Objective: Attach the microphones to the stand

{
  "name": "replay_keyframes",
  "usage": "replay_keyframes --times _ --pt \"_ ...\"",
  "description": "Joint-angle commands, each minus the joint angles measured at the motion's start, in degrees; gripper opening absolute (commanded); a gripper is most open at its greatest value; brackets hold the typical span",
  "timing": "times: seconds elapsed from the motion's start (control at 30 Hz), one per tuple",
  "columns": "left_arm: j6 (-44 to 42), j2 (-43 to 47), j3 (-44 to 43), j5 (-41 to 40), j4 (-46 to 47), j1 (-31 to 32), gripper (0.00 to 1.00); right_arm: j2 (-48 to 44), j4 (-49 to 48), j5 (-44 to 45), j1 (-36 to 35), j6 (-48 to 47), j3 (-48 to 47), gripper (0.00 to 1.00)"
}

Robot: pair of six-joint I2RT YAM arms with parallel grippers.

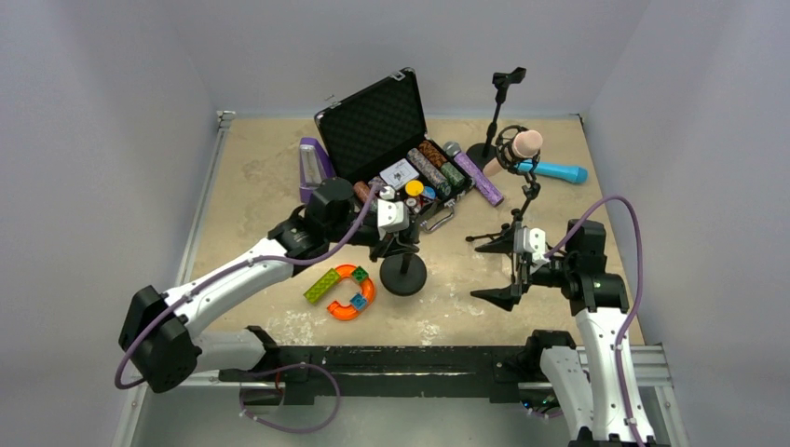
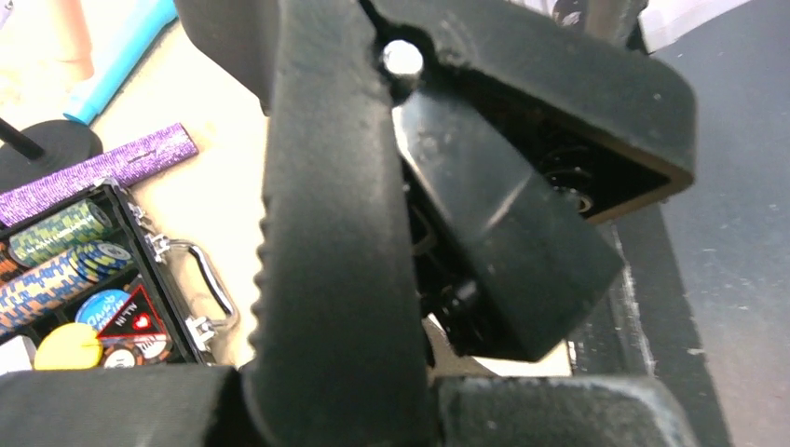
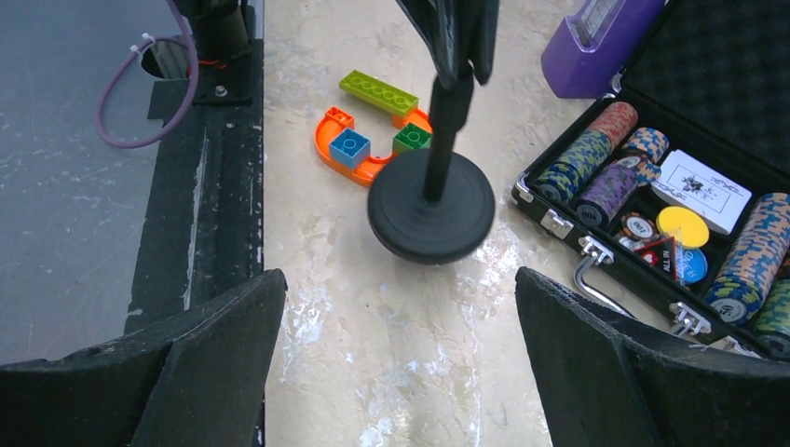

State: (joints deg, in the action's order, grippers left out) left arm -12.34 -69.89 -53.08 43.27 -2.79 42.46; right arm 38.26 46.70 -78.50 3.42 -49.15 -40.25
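Your left tool [image 1: 399,244] is clamped on the short stand [image 1: 403,275] clip and your right tool [image 1: 498,270] is wide open. The purple microphone [image 1: 477,174] and cyan microphone [image 1: 557,170] lie well beyond both. A chip [image 3: 660,253] reads "ALL IN".

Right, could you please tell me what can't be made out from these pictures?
- Top view: the left gripper covers the head of the near stand, so where it grips is hidden.
- Left wrist view: the held stand clip fills the middle of the frame; the pink microphone is cut off by the top edge.
- Right wrist view: the near stand's head is cut off by the top edge.
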Motion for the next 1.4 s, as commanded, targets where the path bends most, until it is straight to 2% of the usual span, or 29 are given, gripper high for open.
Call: replay_keyframes --times 0.0,0.27,0.4,0.63,0.7,0.77,0.8,0.83,1.07,1.17,1.27,1.37 --pt "-4.89 -2.38 1.34 0.85 17.64 0.78 0.0 0.58 0.15 0.36 0.18 -1.04 -0.96 0.97" --pt "-2.41 -7.7 6.28 -0.74 27.47 0.8 0.02 0.92 0.15 0.36 0.18 -1.13 -0.91 0.97" --pt "-1.15 -8.55 9.12 -1.38 30.67 0.79 0.17 1.27 0.23 0.34 0.25 -1.13 -0.99 0.97" --pt "-0.35 -4.13 13.47 -5.4 32.44 0.81 0.59 1.51 0.41 0.19 0.51 -1.27 -1.01 0.97" --pt "-0.65 -0.84 13.95 -6.46 30.34 0.8 0.73 1.54 0.5 0.18 0.61 -1.3 -1.04 0.97" --pt "-1.38 2.45 14.05 -7.62 27.08 0.81 0.81 1.63 0.71 0.1 0.7 -1.54 -1.06 0.97" --pt "-1.93 4.33 14.06 -8.26 25.06 0.83 0.89 1.53 0.82 0.1 0.71 -1.69 -0.99 0.97" --pt "-2.44 6.26 14.13 -8.9 23.18 0.78 0.92 1.55 0.92 0.02 0.79 -1.85 -1.04 0.97" --pt "-4.4 20.32 14.22 -12.86 7.54 0.7 0.93 1.38 1.76 -0.03 1.23 -2.89 -1.11 0.97" --pt "-1.22 26.12 12.6 -16.19 -0.03 0.58 0.93 1.37 2.87 0.85 1.42 -3.63 -1.76 0.97" --pt "3.33 31.54 9.56 -22.25 -8.02 0.41 0.99 1.24 7.46 5.02 1.65 -4.14 -5.29 0.97" --pt "4.62 35.12 6.68 -25.96 -17.15 0.33 0.99 1.36 13.9 10.4 1.76 -6.67 -10.69 0.97"
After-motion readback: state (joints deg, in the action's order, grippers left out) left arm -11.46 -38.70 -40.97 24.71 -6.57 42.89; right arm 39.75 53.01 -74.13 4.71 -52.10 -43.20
